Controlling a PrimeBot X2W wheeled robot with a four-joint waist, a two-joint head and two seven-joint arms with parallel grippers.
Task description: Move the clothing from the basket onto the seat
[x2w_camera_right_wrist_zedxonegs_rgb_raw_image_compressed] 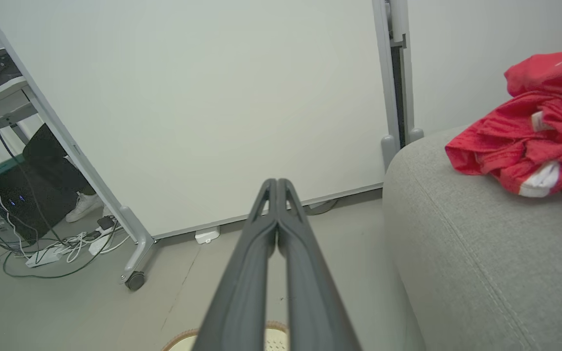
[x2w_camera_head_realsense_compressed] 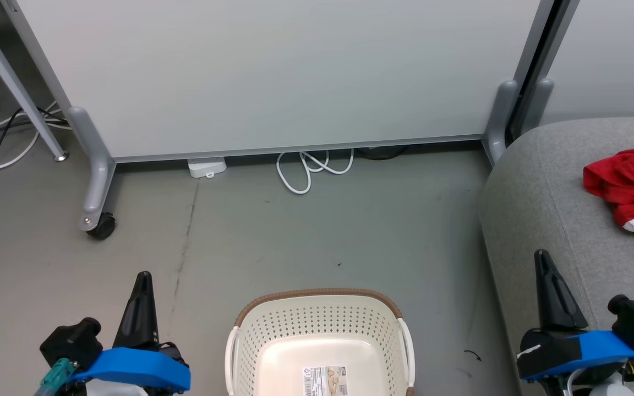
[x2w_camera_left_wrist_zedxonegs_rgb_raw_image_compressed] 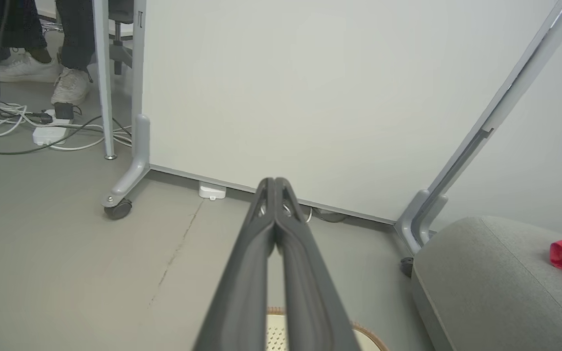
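The red clothes [x2w_camera_head_realsense_compressed: 633, 190] lie in a heap on the grey seat [x2w_camera_head_realsense_compressed: 537, 220], far over on the right, and the basket [x2w_camera_head_realsense_compressed: 320, 330] stands on the floor [x2w_camera_head_realsense_compressed: 295, 236] between the two grippers, showing a pale bottom with a sticker [x2w_camera_head_realsense_compressed: 325, 379] on it. The left gripper [x2w_camera_head_realsense_compressed: 143, 283] has its two dark fingers [x2w_camera_left_wrist_zedxonegs_rgb_raw_image_compressed: 242, 273] pressed tight together with nothing between them, and it sits left of the basket, well away from the clothes. The right gripper [x2w_camera_head_realsense_compressed: 544, 267] is pressed together on nothing too; it hangs by the near edge of the seat, near the clothes but not touching them.
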